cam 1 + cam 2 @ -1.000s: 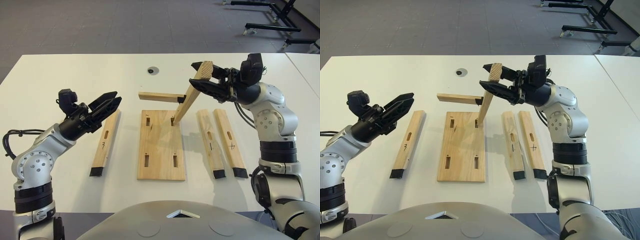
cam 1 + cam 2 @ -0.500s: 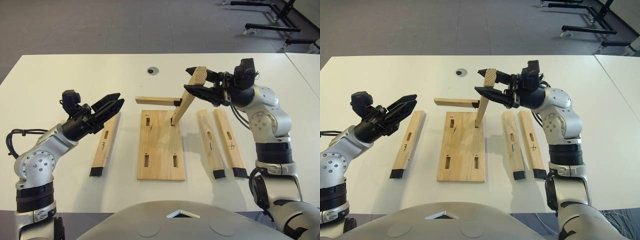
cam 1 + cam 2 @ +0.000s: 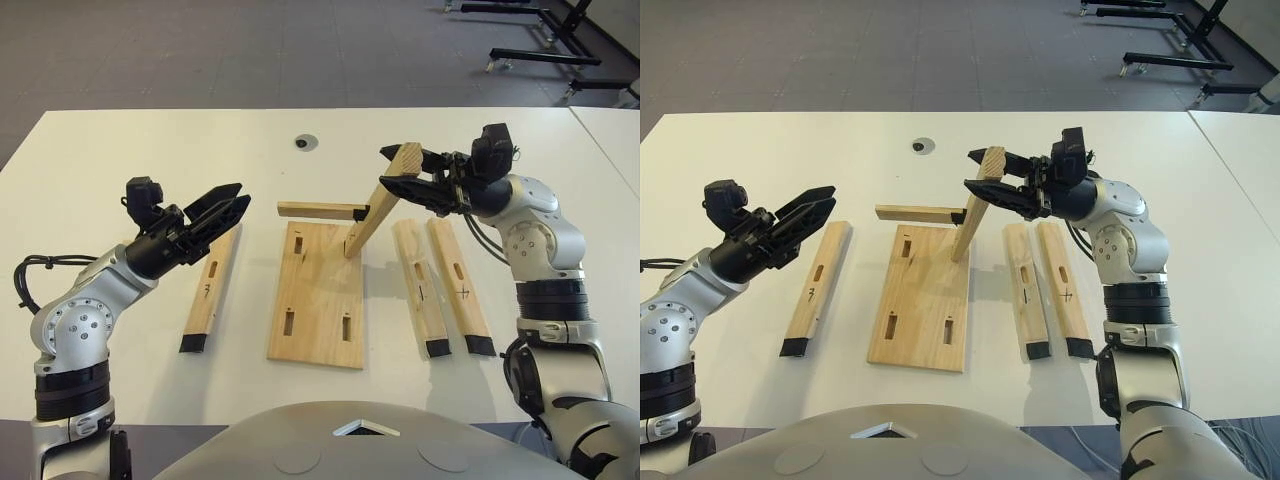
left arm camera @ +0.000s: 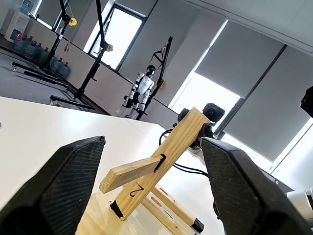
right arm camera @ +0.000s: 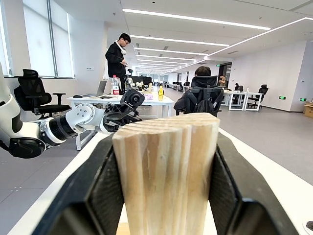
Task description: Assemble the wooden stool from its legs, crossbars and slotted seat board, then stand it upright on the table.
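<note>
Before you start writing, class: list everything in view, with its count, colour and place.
table: 1, white, under everything.
seat board: 1, light wood, four slots, table centre.
held leg: 1, light wood, leaning, foot at the board's far right slot.
crossbar: 1, light wood, jutting from the held leg toward the robot's left.
left loose leg: 1, light wood, black tip, left of the board.
right loose legs: 2, light wood, black tips, right of the board.
table port: 1, dark, round, far centre.
left gripper: 1, black, open, above the left loose leg's far end.
right gripper: 1, black, shut on the held leg's top.
</note>
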Available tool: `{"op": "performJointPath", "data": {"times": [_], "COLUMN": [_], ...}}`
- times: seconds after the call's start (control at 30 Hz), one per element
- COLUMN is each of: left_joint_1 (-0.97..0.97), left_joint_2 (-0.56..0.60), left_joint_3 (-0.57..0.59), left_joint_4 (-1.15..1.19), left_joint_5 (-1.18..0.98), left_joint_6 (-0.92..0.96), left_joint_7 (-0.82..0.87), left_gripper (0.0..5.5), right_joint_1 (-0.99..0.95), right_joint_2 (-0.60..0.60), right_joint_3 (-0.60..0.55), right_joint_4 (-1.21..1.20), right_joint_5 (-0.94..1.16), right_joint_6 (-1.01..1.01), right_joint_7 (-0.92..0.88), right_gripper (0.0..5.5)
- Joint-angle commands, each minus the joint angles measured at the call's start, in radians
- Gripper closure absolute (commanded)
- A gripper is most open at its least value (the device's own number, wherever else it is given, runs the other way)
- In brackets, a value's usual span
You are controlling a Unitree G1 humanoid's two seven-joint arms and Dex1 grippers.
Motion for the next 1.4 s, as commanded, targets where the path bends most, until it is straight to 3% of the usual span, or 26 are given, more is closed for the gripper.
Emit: {"op": "performJointPath", "data": {"times": [0.03,0.63,0.67,0.87,1.17,1.4], "left_joint_1": [0.004,0.089,0.096,0.131,0.197,0.236], "left_joint_2": [0.003,-0.071,-0.075,-0.098,-0.142,-0.164], "left_joint_3": [-0.002,-0.024,-0.024,-0.028,-0.057,-0.057], "left_joint_4": [-0.006,-0.064,-0.068,-0.09,-0.137,-0.155], "left_joint_5": [0.02,0.052,0.052,0.054,0.06,0.09], "left_joint_6": [-0.008,-0.061,-0.065,-0.084,-0.114,-0.16], "left_joint_7": [-0.003,0.022,0.024,0.035,0.062,0.082], "left_gripper": [1.91,1.91,1.91,1.91,1.91,1.91], "right_joint_1": [0.048,0.076,0.069,0.024,-0.032,-0.065], "right_joint_2": [-0.042,-0.081,-0.084,-0.054,-0.05,-0.077], "right_joint_3": [0.063,0.18,0.18,0.121,-0.02,-0.141], "right_joint_4": [0.063,-0.012,0.001,0.031,-0.066,-0.04], "right_joint_5": [-0.15,-0.113,-0.12,-0.118,-0.03,0.016], "right_joint_6": [-0.042,0.138,0.139,0.162,0.245,0.273], "right_joint_7": [-0.004,-0.14,-0.147,-0.178,-0.242,-0.28], "right_gripper": [3.44,3.44,3.07,2.13,0.25,0.13]}}
